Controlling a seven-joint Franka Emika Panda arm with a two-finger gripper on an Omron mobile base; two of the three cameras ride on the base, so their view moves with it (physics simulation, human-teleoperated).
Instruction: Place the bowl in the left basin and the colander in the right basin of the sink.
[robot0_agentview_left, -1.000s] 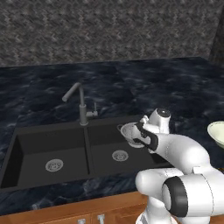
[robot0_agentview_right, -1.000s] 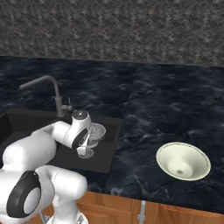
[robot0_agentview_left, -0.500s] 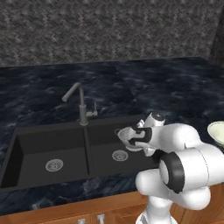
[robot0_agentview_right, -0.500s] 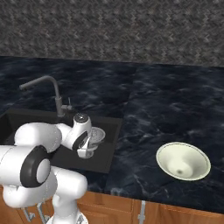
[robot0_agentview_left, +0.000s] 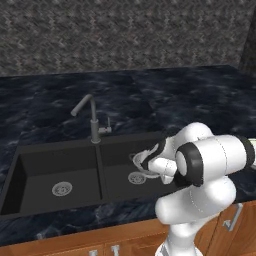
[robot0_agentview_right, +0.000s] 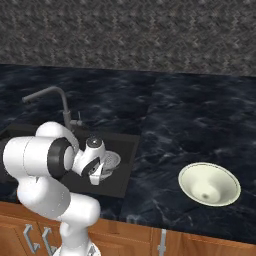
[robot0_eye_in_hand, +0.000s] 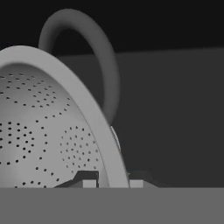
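Observation:
The silver perforated colander (robot0_agentview_left: 141, 160) hangs tilted over the right basin (robot0_agentview_left: 120, 150) of the black sink (robot0_agentview_left: 20, 150), low inside the well above its drain. My gripper (robot0_eye_in_hand: 113, 183) is shut on the colander's rim (robot0_eye_in_hand: 105, 144), one fingertip inside the colander (robot0_eye_in_hand: 43, 131) and one outside; a loop handle (robot0_eye_in_hand: 94, 48) arches above. From the right, the gripper (robot0_agentview_right: 100, 171) and colander (robot0_agentview_right: 110, 161) sit at the basin's (robot0_agentview_right: 125, 150) near right part. The left basin (robot0_agentview_left: 60, 170) holds nothing but its drain. The cream bowl (robot0_agentview_right: 210, 183) rests upright on the counter, far right of the sink.
A grey gooseneck faucet (robot0_agentview_left: 91, 117) stands behind the sink's divider. Dark marbled counter (robot0_agentview_right: 190, 120) surrounds the sink, with a stone backsplash behind it. Wooden cabinet fronts (robot0_agentview_right: 200, 245) run below the counter's front edge. My own arm's bulky elbow (robot0_agentview_left: 210, 160) hangs over the counter right of the sink.
The arm has folded forward and carried the colander down and a little left, deeper into the right basin. The bowl has not moved.

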